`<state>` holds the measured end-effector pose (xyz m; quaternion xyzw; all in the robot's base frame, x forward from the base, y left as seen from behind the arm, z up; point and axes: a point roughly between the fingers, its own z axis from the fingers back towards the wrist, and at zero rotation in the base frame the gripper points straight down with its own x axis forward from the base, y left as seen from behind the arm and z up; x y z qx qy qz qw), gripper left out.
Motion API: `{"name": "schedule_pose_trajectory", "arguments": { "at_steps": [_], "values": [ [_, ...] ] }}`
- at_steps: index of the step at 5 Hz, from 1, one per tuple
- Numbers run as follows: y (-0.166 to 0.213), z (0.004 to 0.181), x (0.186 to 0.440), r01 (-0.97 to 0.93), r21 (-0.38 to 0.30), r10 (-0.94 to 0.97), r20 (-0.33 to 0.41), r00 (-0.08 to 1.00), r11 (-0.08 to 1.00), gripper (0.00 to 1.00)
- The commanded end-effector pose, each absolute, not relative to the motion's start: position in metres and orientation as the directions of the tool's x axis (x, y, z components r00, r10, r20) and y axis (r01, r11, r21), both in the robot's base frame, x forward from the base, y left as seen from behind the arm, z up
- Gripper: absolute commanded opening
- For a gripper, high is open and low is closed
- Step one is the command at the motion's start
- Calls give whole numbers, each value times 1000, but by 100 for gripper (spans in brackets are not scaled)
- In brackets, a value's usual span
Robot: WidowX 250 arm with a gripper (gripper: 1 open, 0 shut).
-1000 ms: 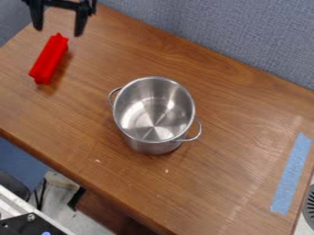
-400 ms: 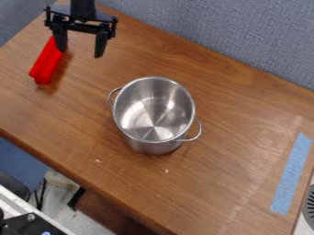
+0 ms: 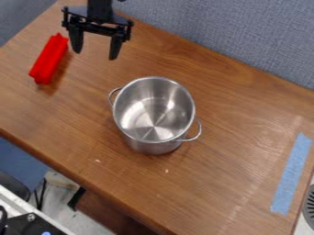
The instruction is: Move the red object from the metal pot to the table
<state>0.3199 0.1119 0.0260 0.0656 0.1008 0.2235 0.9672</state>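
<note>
The red object [image 3: 50, 58], a small bright red block, lies flat on the table [image 3: 73, 110] near its far left corner, outside the pot. The metal pot [image 3: 154, 114] stands upright near the middle of the table, shiny, with two loop handles and nothing visible inside. My gripper [image 3: 97, 44] hangs open above the back of the table, just right of the red block and apart from it. Its two dark fingers point down with nothing between them.
A strip of blue tape [image 3: 292, 173] runs along the table's right end. A blue-grey wall stands behind the table. Below the front edge, pale equipment shows on the floor [image 3: 50, 197].
The gripper, still open and holding nothing, has moved to the right and toward the pot, away from the red block. Block and pot have stayed where they were.
</note>
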Motion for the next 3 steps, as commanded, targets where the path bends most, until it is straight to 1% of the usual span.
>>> {"name": "schedule_pose_trajectory", "arguments": {
  "at_steps": [1,2,3],
  "values": [
    [109,44,313,-623,131,636,-119,763,771,100],
    [93,62,297,-769,89,774,-106,624,633,100],
    [98,74,267,-853,53,851,-132,509,519,100]
  ]
}}
